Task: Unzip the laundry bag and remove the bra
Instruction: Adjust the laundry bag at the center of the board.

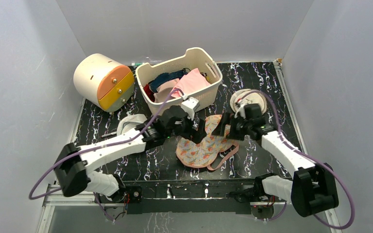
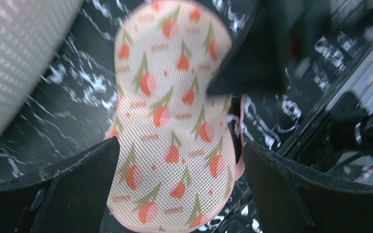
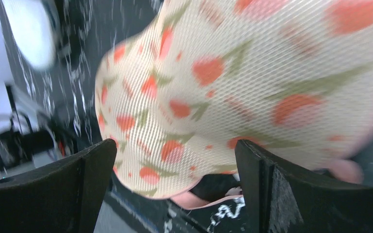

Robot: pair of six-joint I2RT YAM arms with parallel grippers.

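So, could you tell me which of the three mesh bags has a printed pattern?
The floral bag in the middle, with pink trim; the round beige one back right and the white one on the left are plain.

Nothing readable is found, honestly. Tiny reddish word-like marks are printed between the flowers on the laundry bag point(image 2: 175, 145), but they can't be made out.

This is a robotics lab test cell: plain pale panel walls point(image 1: 24, 73) box in a black, white-veined surface point(image 1: 252, 165) on three sides. Two white-and-black robot arms, the left arm point(image 1: 107, 148) and the right arm point(image 1: 284, 148), are bolted to a dark rail point(image 1: 199, 190) at its near edge. Loose purple cables point(image 1: 42, 178) trail from them.
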